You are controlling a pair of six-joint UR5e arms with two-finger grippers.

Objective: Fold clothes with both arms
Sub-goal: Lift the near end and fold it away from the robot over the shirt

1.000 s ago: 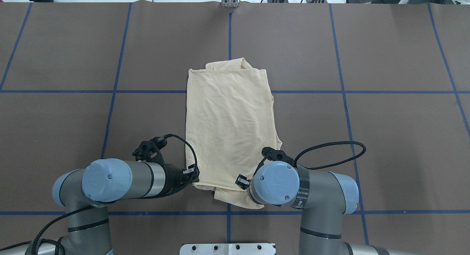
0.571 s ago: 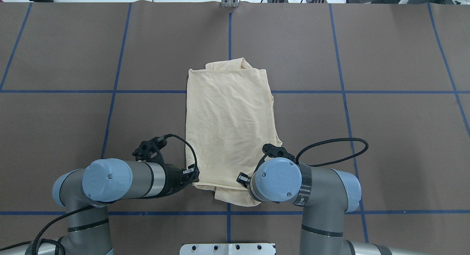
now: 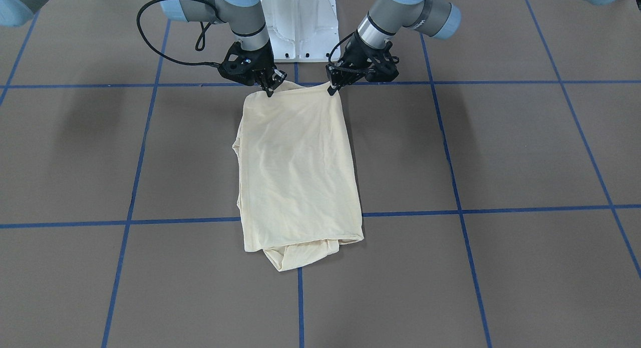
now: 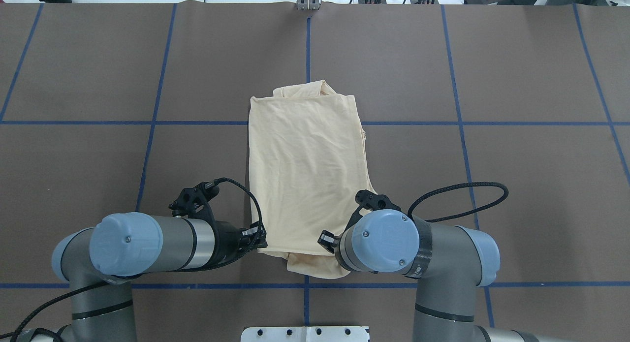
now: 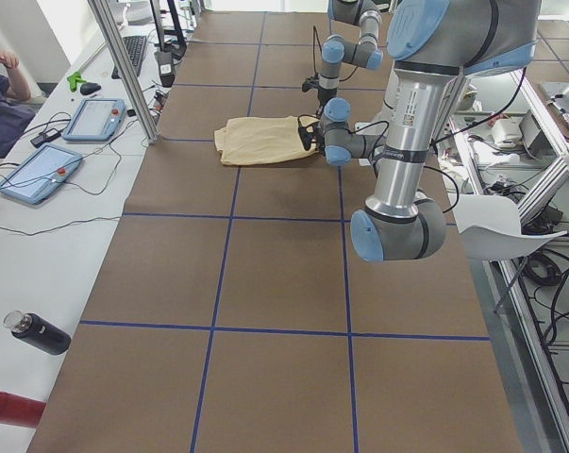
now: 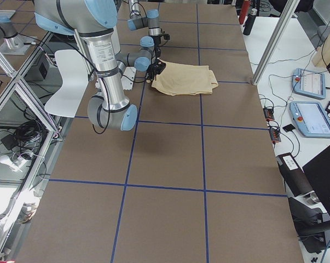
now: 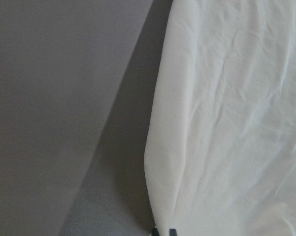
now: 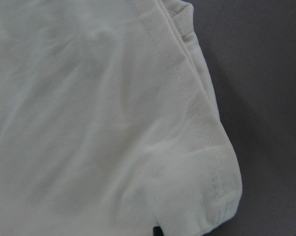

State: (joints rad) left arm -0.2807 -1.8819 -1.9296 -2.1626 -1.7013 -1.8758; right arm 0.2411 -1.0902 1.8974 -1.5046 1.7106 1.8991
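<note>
The fingers of the left gripper [image 3: 331, 90] are pinched together on one near corner of the shirt [image 3: 298, 172]. Those of the right gripper [image 3: 269, 90] are pinched on the other near corner; both wrist views show cloth running right down to the fingertips.

The shirt lies folded into a long panel at the middle of the table [image 4: 98, 160], plain cream face up. Its long axis runs straight away from the robot, across a blue tape line [image 4: 418, 123]. The near short edge sits between the two grippers, just ahead of the white base [image 3: 300, 22]. At the far end a folded wad of cloth [image 4: 300, 88] sticks out past the top layer.

A black cable [image 4: 457, 194] loops over the table beside the right arm, apart from the shirt. Two tablets [image 5: 95, 118] and a dark bottle [image 5: 39, 332] lie on a side bench, well apart from the shirt.
</note>
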